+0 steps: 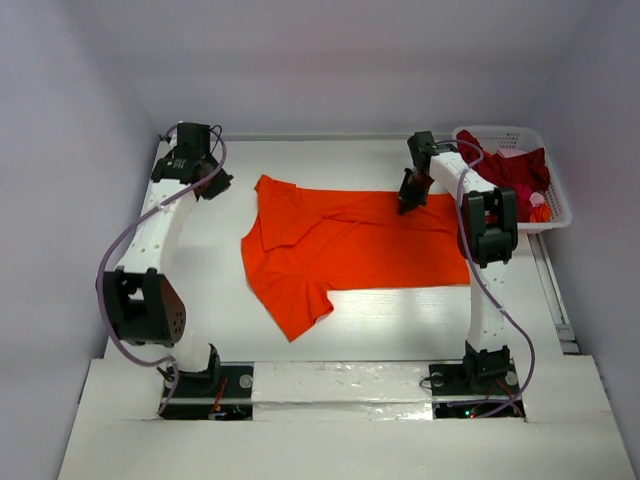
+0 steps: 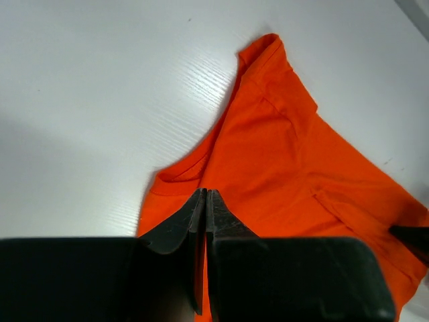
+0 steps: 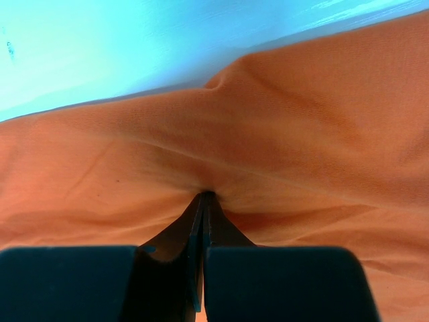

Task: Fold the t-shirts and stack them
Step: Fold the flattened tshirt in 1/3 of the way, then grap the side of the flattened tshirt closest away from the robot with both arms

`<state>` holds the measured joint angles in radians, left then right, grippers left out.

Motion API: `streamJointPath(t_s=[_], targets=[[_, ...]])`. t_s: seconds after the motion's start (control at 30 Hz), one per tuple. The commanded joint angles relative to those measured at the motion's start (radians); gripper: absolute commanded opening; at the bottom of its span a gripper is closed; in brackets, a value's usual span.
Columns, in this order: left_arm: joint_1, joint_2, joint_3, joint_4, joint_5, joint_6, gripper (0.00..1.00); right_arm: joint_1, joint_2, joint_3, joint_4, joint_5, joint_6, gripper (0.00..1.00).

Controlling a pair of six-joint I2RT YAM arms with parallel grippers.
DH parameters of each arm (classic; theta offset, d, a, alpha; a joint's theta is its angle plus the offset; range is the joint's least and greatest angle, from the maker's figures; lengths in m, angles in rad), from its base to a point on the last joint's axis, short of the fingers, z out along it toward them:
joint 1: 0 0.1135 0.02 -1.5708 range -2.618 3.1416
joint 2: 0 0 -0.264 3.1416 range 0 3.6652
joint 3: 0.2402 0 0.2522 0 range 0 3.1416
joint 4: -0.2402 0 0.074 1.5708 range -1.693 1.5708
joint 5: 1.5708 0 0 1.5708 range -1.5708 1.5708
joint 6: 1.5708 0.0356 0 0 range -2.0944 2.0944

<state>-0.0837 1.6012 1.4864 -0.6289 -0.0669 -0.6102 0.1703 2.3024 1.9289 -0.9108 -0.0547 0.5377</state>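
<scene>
Bright orange cloth t-shirt (image 1: 350, 245) flat on white table (image 1: 400, 330). Right gripper (image 1: 408, 205) closed at its far edge, cloth puckered at tips, probably pinched. Left gripper (image 1: 214, 185) closed, empty, near collar. Dark crimson cloth t-shirt (image 1: 515, 170) in white plastic lattice basket (image 1: 556, 215).
</scene>
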Motion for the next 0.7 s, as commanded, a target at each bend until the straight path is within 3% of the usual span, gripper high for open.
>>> streamJointPath(t_s=[0.0, 0.1, 0.13, 0.2, 0.23, 0.47, 0.57, 0.67], targets=[[-0.002, -0.107, -0.04, 0.0, -0.04, -0.005, 0.0, -0.008, -0.017, 0.007, 0.018, -0.04, -0.018, 0.02], [-0.002, -0.13, -0.06, -0.003, -0.024, -0.003, 0.0, -0.008, -0.032, -0.004, 0.027, -0.053, -0.022, 0.24], [-0.002, -0.15, -0.07, -0.002, 0.004, -0.003, 0.02, -0.008, -0.041, -0.013, 0.035, -0.057, -0.024, 0.57], [-0.002, -0.178, -0.118, -0.002, 0.035, -0.013, 0.04, -0.008, -0.083, -0.048, 0.055, -0.065, -0.03, 0.98], [-0.002, -0.214, -0.136, 0.0, 0.062, -0.019, 0.06, -0.008, -0.099, -0.057, 0.059, -0.074, -0.034, 1.0], [-0.002, -0.386, -0.216, -0.008, 0.078, -0.031, 0.57, -0.008, -0.333, -0.11, 0.081, -0.082, -0.039, 1.0], [-0.002, -0.403, -0.192, -0.029, 0.046, -0.011, 0.67, 0.018, -0.42, -0.111, 0.084, -0.095, -0.062, 1.0], [-0.024, -0.411, -0.198, -0.02, 0.055, -0.003, 0.68, 0.057, -0.501, -0.117, 0.075, -0.073, -0.09, 1.0]])
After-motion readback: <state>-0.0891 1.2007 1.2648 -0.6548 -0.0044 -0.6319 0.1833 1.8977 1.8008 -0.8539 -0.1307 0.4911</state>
